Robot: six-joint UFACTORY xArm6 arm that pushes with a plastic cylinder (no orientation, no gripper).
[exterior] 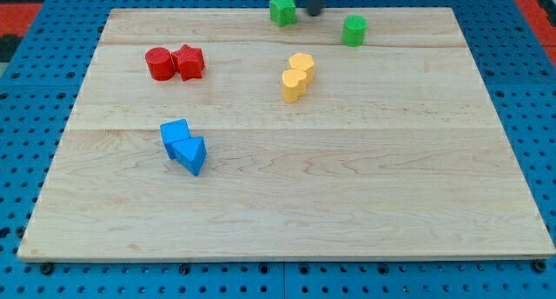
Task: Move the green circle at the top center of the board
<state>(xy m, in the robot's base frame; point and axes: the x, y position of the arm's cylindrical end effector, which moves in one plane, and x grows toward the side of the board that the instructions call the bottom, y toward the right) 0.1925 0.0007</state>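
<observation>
Camera view: green circle (354, 29) lies right of my tip (313, 12), apart.

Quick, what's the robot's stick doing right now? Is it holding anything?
My tip: holds nothing; it sits at the view's top between the green star and the green circle.

No lettering, labels, brand marks or numbers can be read anywhere on the wooden counter (287, 195) or its coloured blocks.
</observation>
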